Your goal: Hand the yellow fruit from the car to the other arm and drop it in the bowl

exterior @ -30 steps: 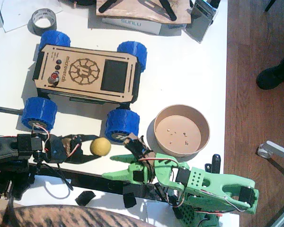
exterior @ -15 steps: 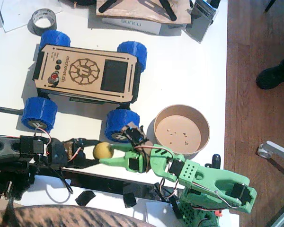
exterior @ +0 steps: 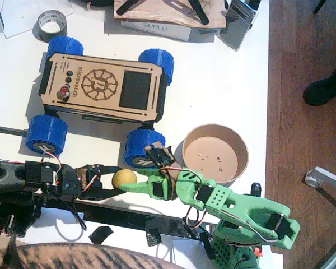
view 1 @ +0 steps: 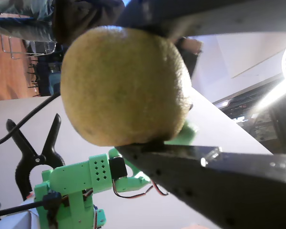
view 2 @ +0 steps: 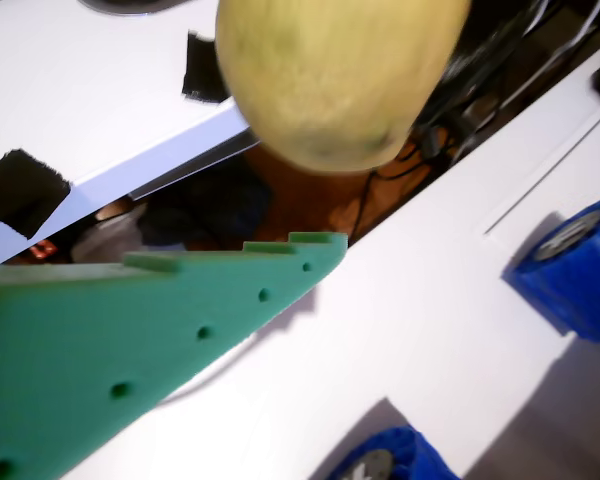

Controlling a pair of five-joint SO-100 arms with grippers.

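Handover point: small round dull-yellow fruit (exterior: 124,179) sits off the worktop (exterior: 213,84), between black left arm's jaws (exterior: 109,179) and bright green right arm's jaws (exterior: 135,185), just below the car's front blue wheel.

Fruit looks light, firm, w/ a finely pebbled skin, so prob. decent grip but round enough to roll out; best taken across its widest middle. A wrist view shows the fruit (view 1: 126,83) clamped top & bottom between dark jaws, green arm behind. Another wrist view shows only one green toothed jaw (view 2: 160,330) just under the fruit (view 2: 340,75); 2nd jaw unseen, so can't tell if green jaws are apart or together. Fixed view alone places the tan wood-coloured bowl (exterior: 190,140), near on the right, & the light-wood car (exterior: 101,84).
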